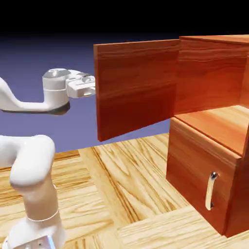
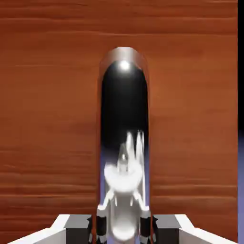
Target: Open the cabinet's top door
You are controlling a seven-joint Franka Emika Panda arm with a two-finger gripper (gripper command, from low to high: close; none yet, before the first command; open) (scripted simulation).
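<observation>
The hand [image 2: 122, 229] is pinching the silver handle [image 2: 124, 100] of the top door [image 1: 136, 90], which stands swung well out from the cabinet [image 1: 206, 127]. Any further pull should follow the hinge's arc, grip square, without twisting. In the exterior view the door's edge hides the fingertips and handle.
</observation>
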